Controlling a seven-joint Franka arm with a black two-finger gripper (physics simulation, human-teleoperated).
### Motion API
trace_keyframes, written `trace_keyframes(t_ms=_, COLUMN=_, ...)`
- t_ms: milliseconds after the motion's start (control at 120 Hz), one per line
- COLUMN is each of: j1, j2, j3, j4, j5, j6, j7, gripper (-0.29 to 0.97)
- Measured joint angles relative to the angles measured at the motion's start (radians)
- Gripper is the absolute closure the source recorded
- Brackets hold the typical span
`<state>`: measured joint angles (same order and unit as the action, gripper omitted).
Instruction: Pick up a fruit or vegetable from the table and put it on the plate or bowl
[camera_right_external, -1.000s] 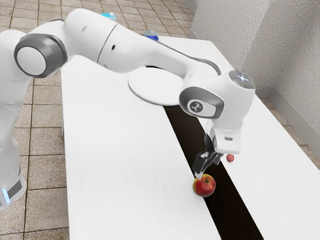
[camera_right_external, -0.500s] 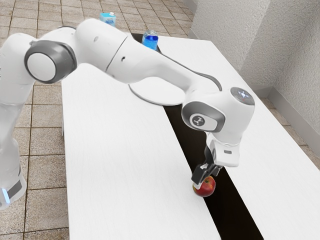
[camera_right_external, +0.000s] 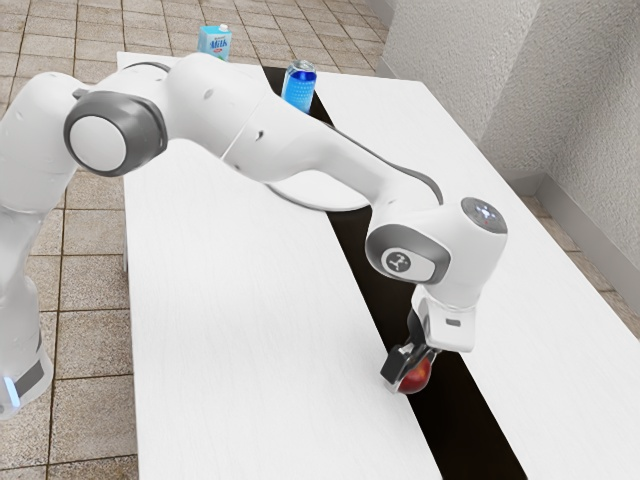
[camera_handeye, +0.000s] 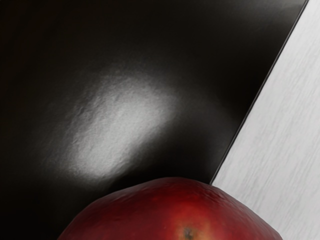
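Apple (camera_right_external: 422, 377) half hidden beneath hand (camera_right_external: 405, 366); sits at dark strip (camera_right_external: 385, 305).

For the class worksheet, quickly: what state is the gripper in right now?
Gripper: set low around the red apple at the edge of the table's dark strip; whether it grips it cannot be told.

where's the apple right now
In the exterior view's lower middle, the apple sits at the edge of the dark strip, directly under the gripper.

Dark red apple (camera_right_external: 419, 376), white table (camera_right_external: 230, 300) with a glossy black strip (camera_right_external: 465, 420) — blue can (camera_right_external: 298, 85).
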<state>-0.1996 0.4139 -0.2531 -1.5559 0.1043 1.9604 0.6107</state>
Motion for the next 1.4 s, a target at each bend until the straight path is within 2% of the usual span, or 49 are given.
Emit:
trace_keyframes(t_ms=175, j1=0.001, j2=0.012, j3=0.0, j4=0.0, j5=0.0, j6=0.009, j7=0.003, gripper=0.04)
trace_keyframes(t_ms=342, j1=0.001, j2=0.014, j3=0.001, j4=0.002, j5=0.005, j6=0.015, j7=0.004, gripper=0.27)
trace_keyframes(t_ms=450, j1=0.001, j2=0.013, j3=0.001, j4=0.002, j5=0.013, j6=0.019, j7=0.001, gripper=0.35)
trace_keyframes(t_ms=708, j1=0.0, j2=-0.004, j3=0.02, j4=0.003, j5=0.019, j6=0.02, j7=-0.007, gripper=0.32)
trace_keyframes(t_ms=900, j1=-0.001, j2=-0.104, j3=0.05, j4=0.003, j5=0.02, j6=-0.027, j7=-0.024, gripper=0.35)
trace_keyframes(t_ms=1083, j1=0.0, j2=-0.205, j3=0.17, j4=0.012, j5=0.021, j6=-0.128, j7=-0.07, gripper=0.35)
trace_keyframes(t_ms=1317, j1=0.002, j2=-0.232, j3=0.394, j4=0.055, j5=0.015, j6=-0.242, j7=-0.147, gripper=0.35)
trace_keyframes(t_ms=1400, j1=-0.002, j2=-0.232, j3=0.471, j4=0.07, j5=-0.007, j6=-0.268, j7=-0.172, gripper=0.35)
